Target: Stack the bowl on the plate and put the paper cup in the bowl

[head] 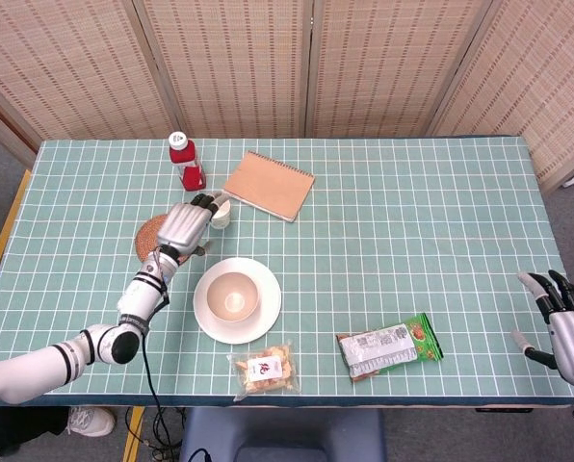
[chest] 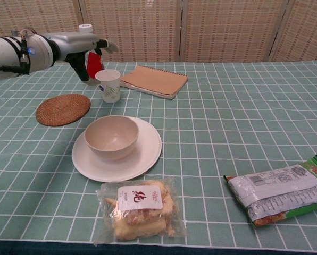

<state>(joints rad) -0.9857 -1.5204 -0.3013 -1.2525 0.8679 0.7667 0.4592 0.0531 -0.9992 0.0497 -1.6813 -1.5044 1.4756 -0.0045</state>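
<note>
Reaching across the bench [head: 412, 221], we bring our left robot hand [head: 186, 225] up beside the paper cup [chest: 108, 85], its fingers apart and holding nothing. In the chest view the fingers [chest: 106, 46] hang above and just behind the cup's rim without touching it. We judge this as the approach for a grasp, since the cup is the one task item not yet in place.

Our bowl [chest: 111, 136] already sits upright at the middle of the plate [chest: 145, 155], so the stacking half of the job looks done. We see nothing inside the bowl, and its open mouth faces up, ready to take the cup. The paper cup stands upright too, on the bench beyond the plate, just beside the woven coaster [chest: 63, 109] and near the red bottle [head: 184, 160]. Whether the cup holds anything we cannot tell.

Our right robot hand [head: 564, 323] waits at the right edge of the bench with its fingers spread, gripping nothing, well apart from the work.

Lying off to the side, the notebook [head: 269, 185], the pastry packet [chest: 140, 209] and the green snack bag [chest: 280, 190] play no part, though the red bottle stands close enough that we must close on the cup with care.
</note>
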